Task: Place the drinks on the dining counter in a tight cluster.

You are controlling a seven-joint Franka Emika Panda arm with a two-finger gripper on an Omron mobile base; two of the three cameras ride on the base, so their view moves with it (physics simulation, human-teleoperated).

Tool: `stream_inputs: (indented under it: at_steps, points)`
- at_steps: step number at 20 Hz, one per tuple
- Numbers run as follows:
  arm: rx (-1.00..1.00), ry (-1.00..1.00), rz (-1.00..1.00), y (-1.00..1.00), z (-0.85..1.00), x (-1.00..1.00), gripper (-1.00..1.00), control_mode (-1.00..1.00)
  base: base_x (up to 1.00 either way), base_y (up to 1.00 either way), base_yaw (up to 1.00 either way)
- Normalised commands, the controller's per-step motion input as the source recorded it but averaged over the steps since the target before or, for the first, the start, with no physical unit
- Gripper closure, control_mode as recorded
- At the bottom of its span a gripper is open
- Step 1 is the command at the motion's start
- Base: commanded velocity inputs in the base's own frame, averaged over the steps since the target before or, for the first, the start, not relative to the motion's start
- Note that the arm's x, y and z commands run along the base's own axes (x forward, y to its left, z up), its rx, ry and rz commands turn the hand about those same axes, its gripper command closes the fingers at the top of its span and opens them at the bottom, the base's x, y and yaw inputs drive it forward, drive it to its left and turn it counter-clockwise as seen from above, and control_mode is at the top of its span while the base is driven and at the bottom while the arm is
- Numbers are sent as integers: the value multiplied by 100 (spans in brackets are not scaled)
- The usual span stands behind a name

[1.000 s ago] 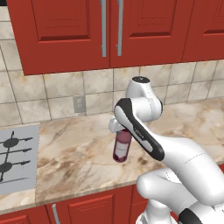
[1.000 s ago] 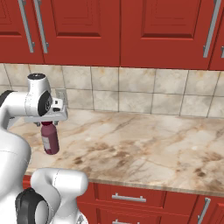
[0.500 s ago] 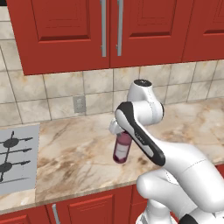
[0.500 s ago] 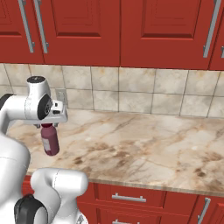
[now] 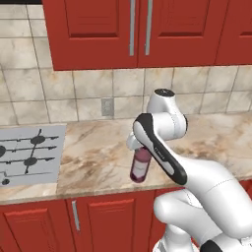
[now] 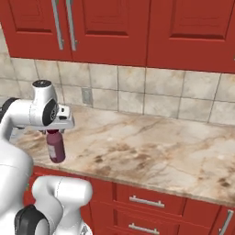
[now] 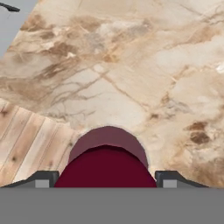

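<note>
maroon juice bottle [image 5: 140, 167] above marbled counter [image 5: 93, 152], perhaps gripped

Even, bright rendered light; faint shadows, no glare, slightly soft detail.

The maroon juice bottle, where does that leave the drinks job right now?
Nothing looks placed yet. The wide maroon juice bottle with dark-red cap hangs upright in the gripper, above the front edge of the marbled counter with the stove. Carrying it to the dining counter and clustering the drinks remains.

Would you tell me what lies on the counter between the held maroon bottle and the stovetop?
Nothing: in the left base view, bare marbled counter runs from the maroon bottle, held in the gripper, to the stovetop.
</note>
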Motion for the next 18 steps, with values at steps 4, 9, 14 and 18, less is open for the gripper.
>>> stream_inputs:
  at_steps: [4, 9, 14, 18]
  points:
    - [0, 0, 0, 0, 0, 0, 100, 100, -10, 43, 78]
    - [0, 0, 0, 0, 0, 0, 100, 100, -10, 39, 82]
    - [0, 0, 0, 0, 0, 0, 100, 100, -5, 42, 78]
    - [0, 0, 0, 0, 0, 0, 100, 100, 0, 42, 71]
